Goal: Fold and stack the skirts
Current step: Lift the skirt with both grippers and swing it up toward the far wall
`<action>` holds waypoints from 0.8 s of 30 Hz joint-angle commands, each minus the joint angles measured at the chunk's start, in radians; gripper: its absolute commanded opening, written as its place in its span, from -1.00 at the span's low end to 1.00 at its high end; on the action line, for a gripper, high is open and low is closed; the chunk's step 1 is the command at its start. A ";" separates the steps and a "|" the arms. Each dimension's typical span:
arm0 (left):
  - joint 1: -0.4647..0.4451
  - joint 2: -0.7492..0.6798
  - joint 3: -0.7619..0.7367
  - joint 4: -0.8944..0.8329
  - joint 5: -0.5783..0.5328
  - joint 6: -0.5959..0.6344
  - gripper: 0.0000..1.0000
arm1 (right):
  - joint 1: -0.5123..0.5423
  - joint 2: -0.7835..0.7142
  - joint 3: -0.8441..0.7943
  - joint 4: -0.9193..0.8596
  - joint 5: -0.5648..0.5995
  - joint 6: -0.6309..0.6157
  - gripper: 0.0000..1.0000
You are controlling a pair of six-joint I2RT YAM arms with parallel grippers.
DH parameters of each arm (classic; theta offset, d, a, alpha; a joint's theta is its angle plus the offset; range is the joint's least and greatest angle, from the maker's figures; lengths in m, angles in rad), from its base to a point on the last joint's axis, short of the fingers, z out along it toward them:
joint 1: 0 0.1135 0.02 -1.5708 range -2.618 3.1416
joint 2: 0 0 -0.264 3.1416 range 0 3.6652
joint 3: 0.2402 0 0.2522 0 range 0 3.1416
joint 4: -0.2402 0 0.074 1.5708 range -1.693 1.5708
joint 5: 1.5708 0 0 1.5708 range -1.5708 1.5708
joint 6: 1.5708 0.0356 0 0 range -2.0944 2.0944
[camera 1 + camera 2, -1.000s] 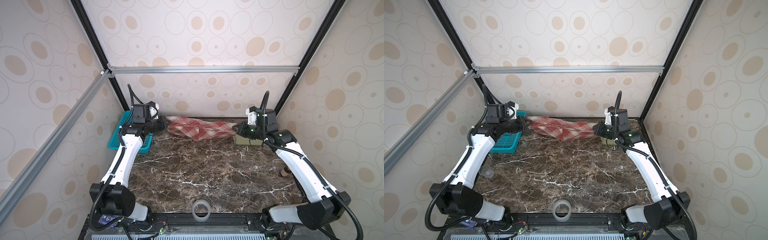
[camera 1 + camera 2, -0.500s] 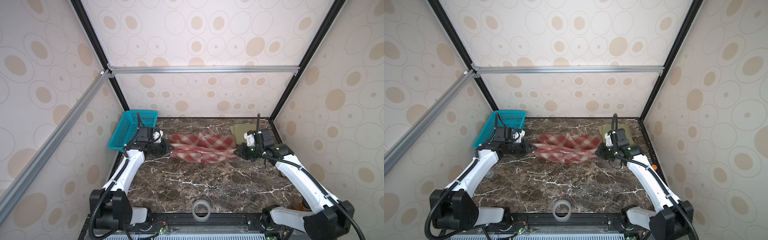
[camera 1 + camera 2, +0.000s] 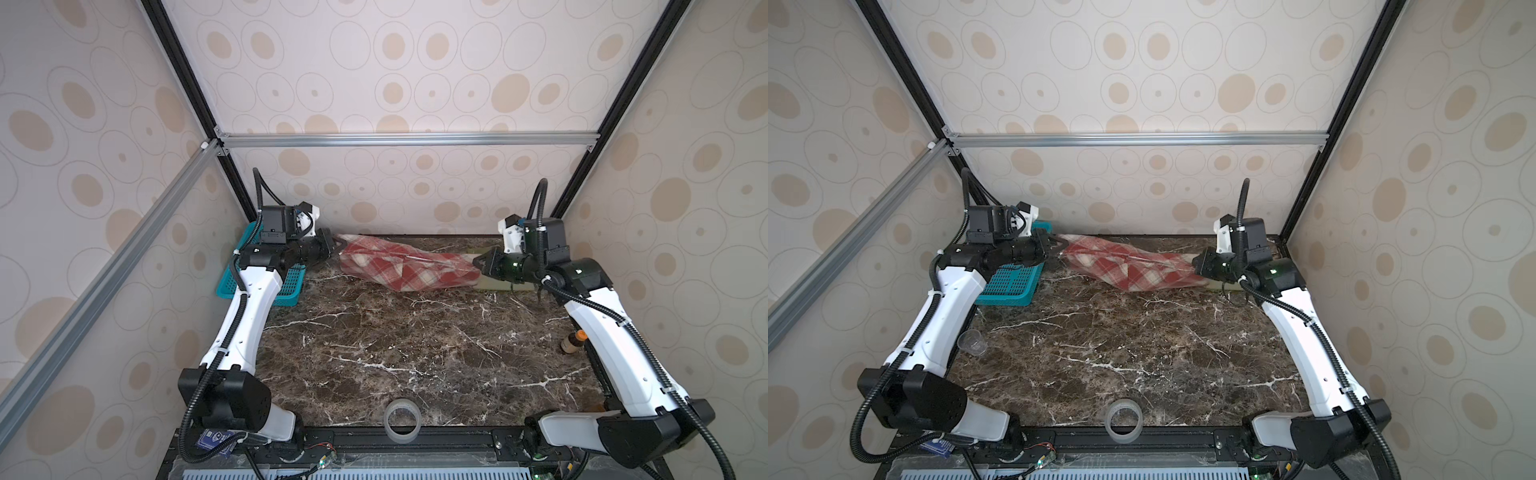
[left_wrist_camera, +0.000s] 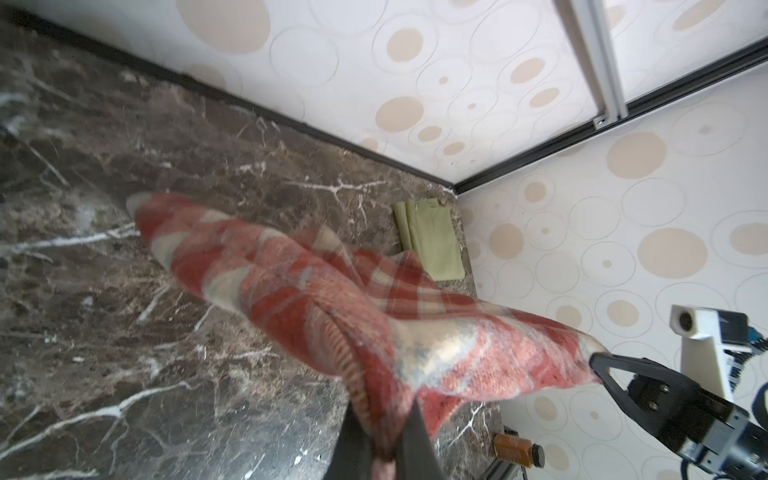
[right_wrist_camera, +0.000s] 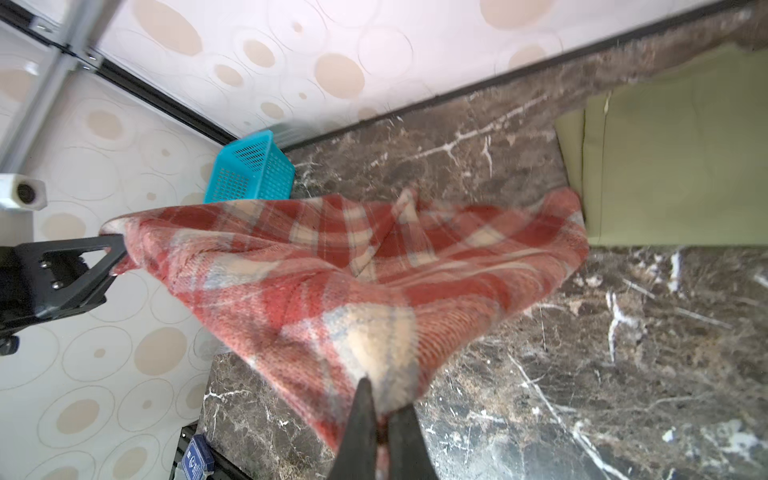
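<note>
Red-plaid skirt [image 3: 401,268], hung between left gripper [image 3: 336,245], right gripper [image 3: 478,263]

Dark, white-veined marble counter [image 3: 395,345] enclosed by cream walls [image 3: 415,62] printed with tan ovals; aluminium crossbar [image 3: 407,139], black corner posts [image 3: 185,70]; lighting apparently diffuse.

Dark brown marble table [image 3: 395,345] with white veins, enclosed by cream walls [image 3: 415,83] printed with beige ovals and braced by a silver metal bar [image 3: 395,139]. A teal mesh basket [image 3: 291,286] sits in the back left corner. A clear tape roll [image 3: 402,419] lies at the middle of the front edge. A small brown bottle [image 3: 571,343] with an orange cap lies by the right edge. In a top view, a clear plastic cup [image 3: 972,343] stands near the left edge.
</note>
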 commanded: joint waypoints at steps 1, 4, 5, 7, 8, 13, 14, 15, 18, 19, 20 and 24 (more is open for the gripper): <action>0.080 -0.021 0.155 -0.012 -0.164 0.030 -1.00 | -0.030 -0.043 0.157 -0.235 0.133 -0.097 -1.00; 0.097 -0.057 0.217 -0.037 -0.190 0.028 -1.00 | -0.030 -0.045 0.267 -0.331 0.134 -0.116 -1.00; 0.098 -0.075 0.217 -0.030 -0.204 0.024 -1.00 | -0.029 -0.047 0.283 -0.342 0.123 -0.125 -1.00; 0.103 -0.100 0.220 -0.014 -0.203 0.000 -1.00 | -0.031 -0.029 0.338 -0.385 0.115 -0.138 -1.00; 0.105 -0.104 0.219 0.000 -0.196 -0.013 -1.00 | -0.031 -0.016 0.359 -0.395 0.122 -0.137 -1.00; 0.130 -0.041 0.247 0.031 -0.147 -0.032 -1.00 | -0.054 0.077 0.389 -0.336 0.096 -0.148 -1.00; 0.133 -0.023 0.248 0.042 -0.139 -0.035 -1.00 | -0.064 0.103 0.391 -0.322 0.086 -0.148 -1.00; 0.137 -0.003 0.246 0.062 -0.126 -0.042 -1.00 | -0.078 0.132 0.392 -0.300 0.070 -0.143 -1.00; 0.149 0.080 0.258 0.121 -0.102 -0.062 -1.00 | -0.121 0.230 0.403 -0.213 -0.005 -0.130 -1.00; 0.154 0.116 0.274 0.140 -0.095 -0.069 -1.00 | -0.134 0.272 0.420 -0.185 -0.027 -0.130 -1.00; 0.158 0.150 0.298 0.146 -0.095 -0.069 -1.00 | -0.147 0.311 0.446 -0.170 -0.039 -0.124 -1.00; 0.163 0.314 0.518 0.100 -0.102 -0.056 -1.00 | -0.179 0.493 0.673 -0.188 -0.051 -0.124 -1.00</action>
